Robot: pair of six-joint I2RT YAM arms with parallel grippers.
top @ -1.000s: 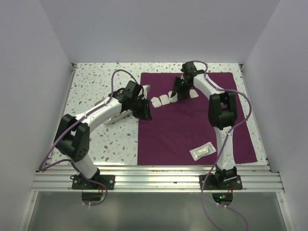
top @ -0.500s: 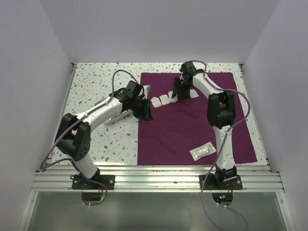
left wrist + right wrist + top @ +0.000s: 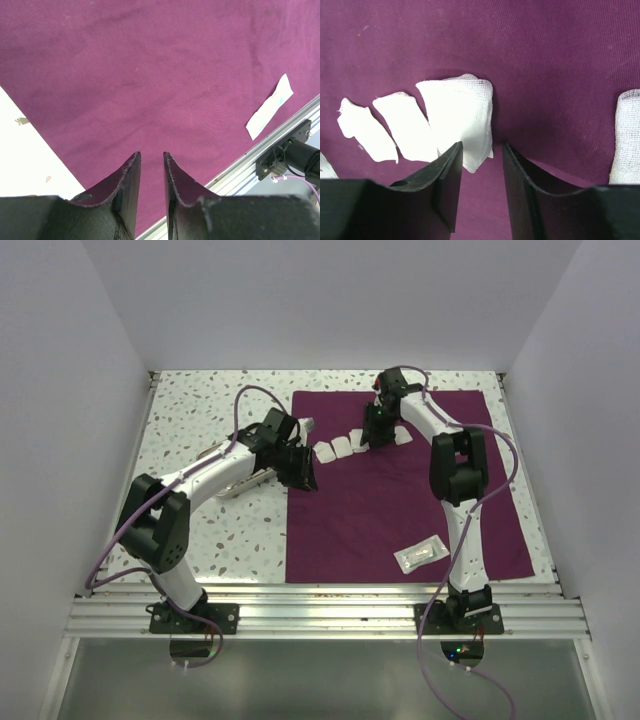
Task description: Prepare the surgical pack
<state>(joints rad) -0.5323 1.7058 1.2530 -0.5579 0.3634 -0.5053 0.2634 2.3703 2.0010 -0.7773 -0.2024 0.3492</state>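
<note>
**Fig.** Top view w/ both wrist views, read near to far.

- **Near edge:** aluminium rail (image 3: 320, 612) carrying both arm bases.
- **Just beyond, on the speckled table (image 3: 200, 530):** the purple-maroon drape (image 3: 400, 495) lies flat as a large rectangle. It sits right of centre and reaches almost to the far edge.
- **Near-right part of the drape:** clear pouch (image 3: 421, 555), lying flat beside the R arm's lower link.
- **Mid-depth, at the drape's left edge:** left tool (image 3: 303, 478), low over the fabric. Its wrist view shows the fingers (image 3: 127, 180) narrowly apart w/ nothing between them, only fabric below.
- **Farther:** a row of white gauze squares (image 3: 340, 448) on the drape, side by side, some touching.
- **Over the right portion of that row:** right tool (image 3: 374, 438), pointing down. In its wrist view the jaws stand apart and grip nothing. One finger overlaps the corner of the closest square, and another square lies apart at the frame's right.
</note>
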